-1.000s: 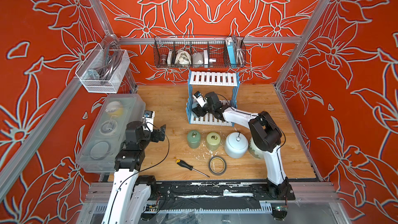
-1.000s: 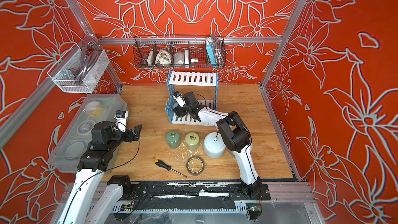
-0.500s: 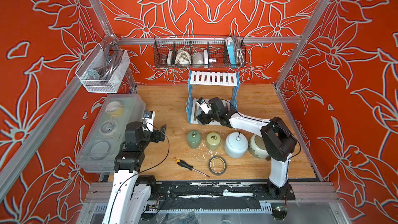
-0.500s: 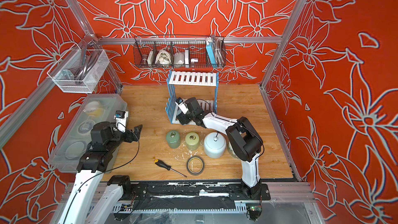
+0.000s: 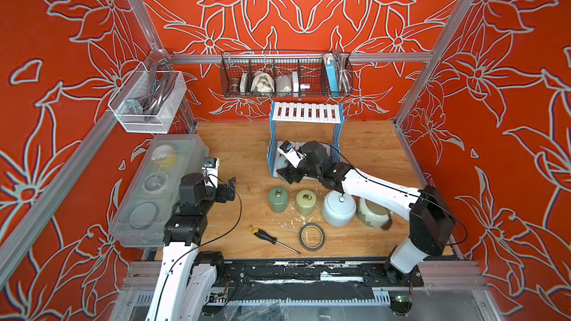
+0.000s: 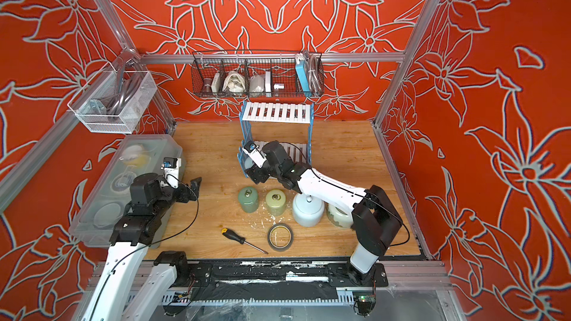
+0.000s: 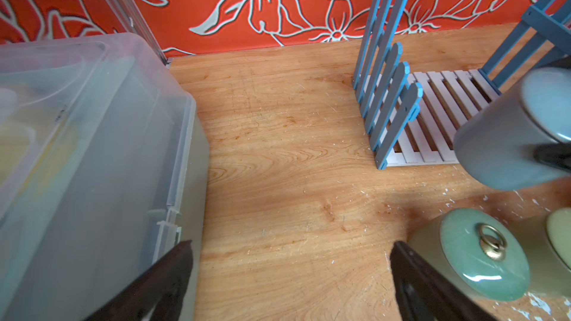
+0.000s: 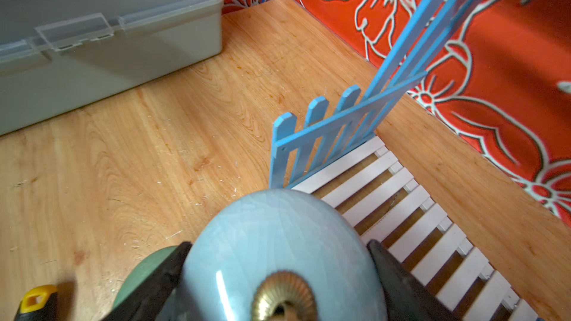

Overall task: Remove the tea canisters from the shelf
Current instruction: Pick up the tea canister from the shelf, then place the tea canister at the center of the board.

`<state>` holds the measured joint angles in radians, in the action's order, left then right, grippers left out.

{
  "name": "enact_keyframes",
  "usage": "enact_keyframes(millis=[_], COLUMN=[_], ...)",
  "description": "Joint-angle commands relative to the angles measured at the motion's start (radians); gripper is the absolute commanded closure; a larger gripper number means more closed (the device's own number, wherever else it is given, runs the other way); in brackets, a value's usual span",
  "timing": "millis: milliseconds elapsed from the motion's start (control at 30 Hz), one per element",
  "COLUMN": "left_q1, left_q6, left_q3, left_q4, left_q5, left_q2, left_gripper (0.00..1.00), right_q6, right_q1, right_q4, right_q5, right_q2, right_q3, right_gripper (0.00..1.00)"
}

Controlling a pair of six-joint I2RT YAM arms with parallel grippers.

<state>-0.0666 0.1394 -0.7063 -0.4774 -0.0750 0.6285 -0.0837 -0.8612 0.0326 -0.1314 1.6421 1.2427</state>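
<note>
Grey-blue canister [image 8: 278,242] is clamped across its sides in my right jaws, tilted off upright. It hangs just past the front edge of the shelf [image 5: 306,112], by the lower board's corner and clear of the desk [image 5: 234,149]. Free desk lies below and toward me, just beside the sage green canister [image 5: 277,199], so I judge the right arm levels it and lowers it there. Left jaws wide, empty, near the plastic box [image 5: 154,186], well apart from it.

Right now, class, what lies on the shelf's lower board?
Bare white slats of the shelf; the right gripper holds the grey-blue canister over its front corner, covering that patch.
</note>
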Motion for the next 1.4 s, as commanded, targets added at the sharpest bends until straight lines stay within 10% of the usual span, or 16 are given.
enact_keyframes(millis=[0,1367], left_q1=[-0.004,-0.003], left_q6=[-0.025,-0.026], left_q3=[-0.036,-0.029], left_q4=[-0.001,0.032], left_q5=[0.052,0.214], left_q2=[-0.005,-0.020], left_gripper=[0.01,0.01], right_q6=[-0.002,0.043], right_q1=[-0.040,-0.187], right_q4=[-0.040,-0.067], right_q5=[0.000,-0.099], right_q2=[-0.035,0.536], right_q3=[0.049,0.459], right_gripper=[0.43,0.40])
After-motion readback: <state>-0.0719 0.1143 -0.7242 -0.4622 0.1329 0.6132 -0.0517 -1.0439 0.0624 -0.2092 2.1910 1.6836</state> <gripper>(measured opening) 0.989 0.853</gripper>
